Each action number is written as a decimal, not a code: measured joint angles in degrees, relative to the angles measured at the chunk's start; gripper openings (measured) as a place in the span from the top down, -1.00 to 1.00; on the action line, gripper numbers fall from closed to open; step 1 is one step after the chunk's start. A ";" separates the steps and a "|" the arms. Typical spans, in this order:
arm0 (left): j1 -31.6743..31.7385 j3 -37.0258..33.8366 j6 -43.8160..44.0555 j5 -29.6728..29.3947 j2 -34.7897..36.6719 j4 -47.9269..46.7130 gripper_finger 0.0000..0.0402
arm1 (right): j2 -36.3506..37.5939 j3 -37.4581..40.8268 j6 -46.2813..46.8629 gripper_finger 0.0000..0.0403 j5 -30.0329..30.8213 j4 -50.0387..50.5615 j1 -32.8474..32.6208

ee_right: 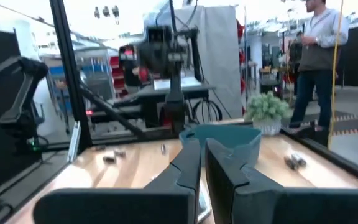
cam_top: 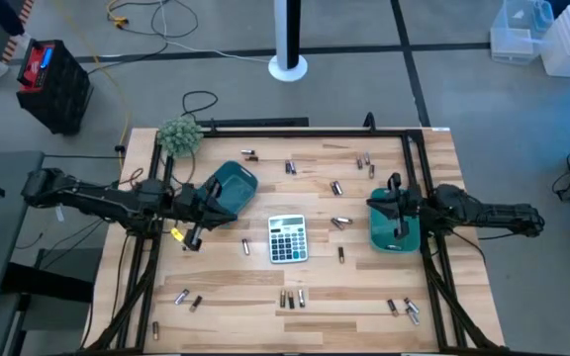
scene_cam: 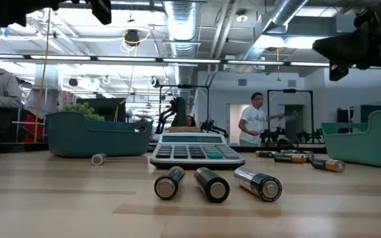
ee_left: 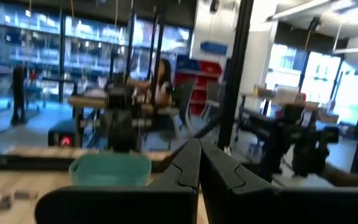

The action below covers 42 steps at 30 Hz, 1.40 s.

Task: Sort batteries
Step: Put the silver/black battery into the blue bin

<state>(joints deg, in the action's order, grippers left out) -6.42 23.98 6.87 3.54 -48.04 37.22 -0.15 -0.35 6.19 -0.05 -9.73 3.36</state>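
Batteries (cam_top: 292,298) lie scattered over the wooden table (cam_top: 236,307): three in a row near the front edge, others at the far side by the frame, a few btwn the grey calculator (cam_top: 287,238) & the right teal tray (cam_top: 394,233), more at both front corners. Left gripper (cam_top: 192,237) hangs just off the left teal tray (cam_top: 232,188), fingers pressed together w/ nothing btwn them. Right gripper (cam_top: 395,184) sits over the far rim of the right tray, fingers slightly parted & empty; people stand in the room behind.
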 joint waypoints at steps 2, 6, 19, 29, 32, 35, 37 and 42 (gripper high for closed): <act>-0.03 0.03 1.17 0.05 -0.56 -4.31 1.00 | 0.04 -0.24 0.03 0.78 0.00 -0.29 0.61; -2.17 0.03 9.31 -0.30 -0.76 -20.12 0.98 | 0.03 -0.77 1.34 0.78 0.02 -0.93 1.39; -23.03 4.59 31.07 -16.44 -0.72 -57.72 0.32 | 0.01 -0.91 1.36 0.78 0.02 -0.85 5.78; -26.25 10.82 47.66 -19.02 -7.88 -86.79 0.23 | 0.01 -1.01 1.38 0.78 0.07 -0.93 7.46; -26.25 10.74 49.97 -16.98 -12.44 -90.10 0.23 | 0.01 -1.06 1.38 0.78 0.07 -1.06 8.07; -26.25 10.71 50.29 -16.90 -16.46 -90.93 0.23 | 0.01 -1.08 1.38 0.78 0.11 -1.06 8.90; -26.25 10.71 49.96 -16.88 -18.75 -90.89 0.22 | 0.01 -1.08 1.38 0.78 0.13 -1.03 9.50; -26.25 10.68 49.30 -15.19 -24.10 -90.32 0.22 | 0.01 -1.08 1.39 0.78 0.13 -0.83 10.48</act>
<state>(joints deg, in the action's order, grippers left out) -32.67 34.67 56.17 -11.65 -72.13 -53.10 -0.14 -1.43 7.58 0.08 -10.56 13.85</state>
